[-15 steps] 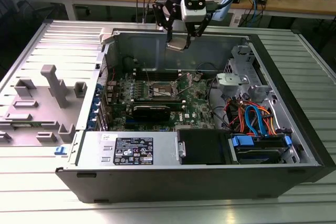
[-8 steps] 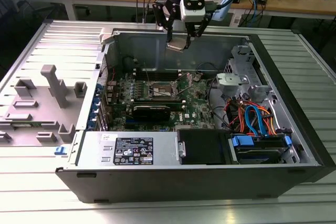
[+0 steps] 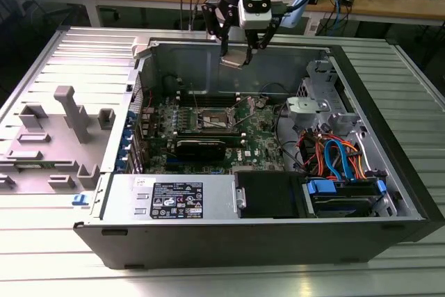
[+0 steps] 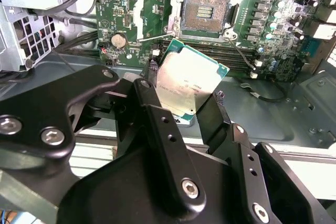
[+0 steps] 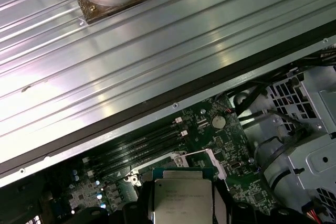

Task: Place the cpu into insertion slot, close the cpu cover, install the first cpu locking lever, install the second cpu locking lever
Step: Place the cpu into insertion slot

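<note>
At the exterior view's left a grey moulded panel [image 3: 55, 137] lies on the ribbed metal bench [image 3: 208, 279]. Next to it stands the open computer case [image 3: 243, 241], its insertion slot [image 3: 212, 122] bare on the green board [image 3: 257, 147]. Up over the case the hand [image 3: 240, 50] is closed on the cpu [image 3: 233, 60], holding it tilted, well above the slot. Rightward, orange and blue cables [image 3: 334, 154] bunch inside; a wooden bench [image 3: 417, 6] runs behind

The cpu [image 4: 191, 77] is hanging in the gripper [image 3: 240, 50] above the open case [image 3: 188, 60]; the insertion slot [image 4: 206, 10] is lying on the motherboard [image 3: 264, 147] inside.
</note>
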Robot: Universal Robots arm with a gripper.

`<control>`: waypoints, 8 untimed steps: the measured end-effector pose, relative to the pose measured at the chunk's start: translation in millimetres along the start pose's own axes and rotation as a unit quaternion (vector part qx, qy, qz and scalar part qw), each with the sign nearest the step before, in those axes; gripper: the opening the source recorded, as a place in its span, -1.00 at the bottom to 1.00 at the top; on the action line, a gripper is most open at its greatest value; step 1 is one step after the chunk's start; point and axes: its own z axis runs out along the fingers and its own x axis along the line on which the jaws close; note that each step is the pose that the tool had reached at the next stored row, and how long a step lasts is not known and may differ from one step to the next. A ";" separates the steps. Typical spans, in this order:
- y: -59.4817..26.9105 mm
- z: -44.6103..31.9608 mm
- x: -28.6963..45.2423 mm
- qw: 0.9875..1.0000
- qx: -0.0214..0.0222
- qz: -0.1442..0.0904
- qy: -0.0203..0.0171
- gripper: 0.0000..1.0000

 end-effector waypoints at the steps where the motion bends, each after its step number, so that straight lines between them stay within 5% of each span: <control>1: -0.2 0.0 0.6 1.000 0.000 0.000 0.000 0.08; 8: -4.3 -0.1 9.9 1.000 0.000 0.000 0.000 0.08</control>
